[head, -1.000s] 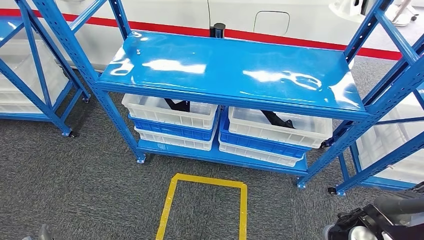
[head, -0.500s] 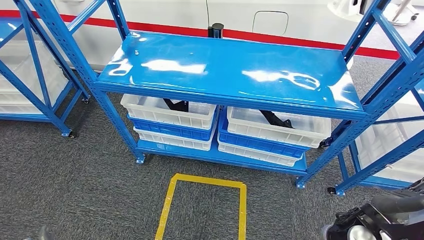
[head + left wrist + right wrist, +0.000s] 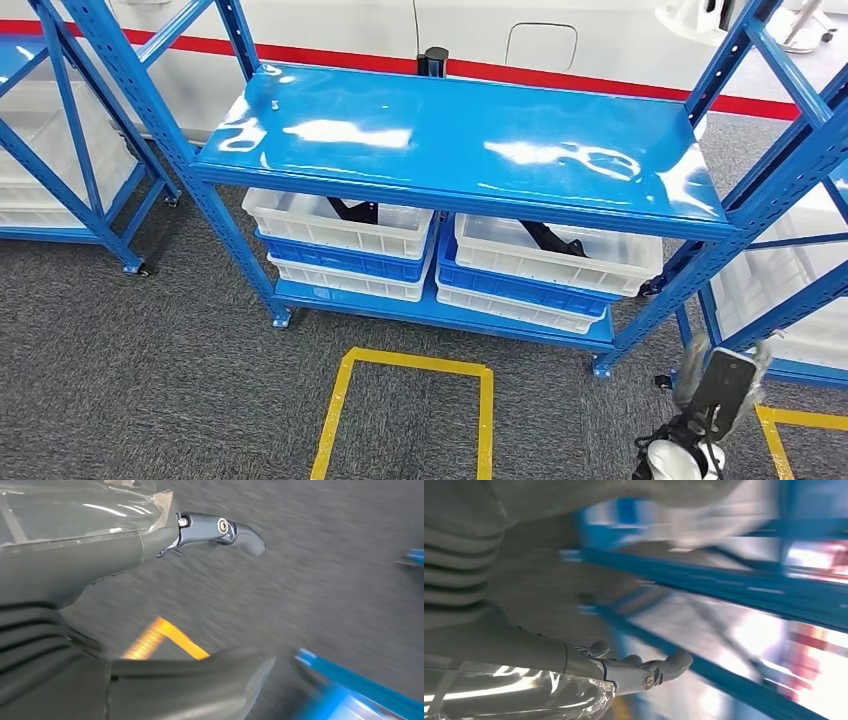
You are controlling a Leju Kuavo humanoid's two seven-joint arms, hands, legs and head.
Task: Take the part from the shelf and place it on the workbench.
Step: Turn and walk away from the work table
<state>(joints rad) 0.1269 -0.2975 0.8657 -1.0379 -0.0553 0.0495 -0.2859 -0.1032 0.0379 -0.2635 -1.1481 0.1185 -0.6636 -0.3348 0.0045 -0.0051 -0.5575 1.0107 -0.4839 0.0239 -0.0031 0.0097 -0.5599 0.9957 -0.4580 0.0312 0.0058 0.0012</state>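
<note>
Head view | right hand [image 3: 722, 388] fingers spread, holding nothing | parts [image 3: 352, 210] in shelf [image 3: 460, 135] bins, well beyond fingertips | left hand [image 3: 150, 555] fingers apart, holding nothing

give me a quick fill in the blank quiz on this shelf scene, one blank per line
1. The glossy blue metal shelf top has ____ lying on it.
2. The white perforated plastic crates hold long parts coloured ____.
3. On the grey carpet before the shelf, tape marks a square outline coloured ____.
4. The robot's right hand, raised beside the shelf's right end, holds ____.

Missing words: nothing; black; yellow; nothing
</note>
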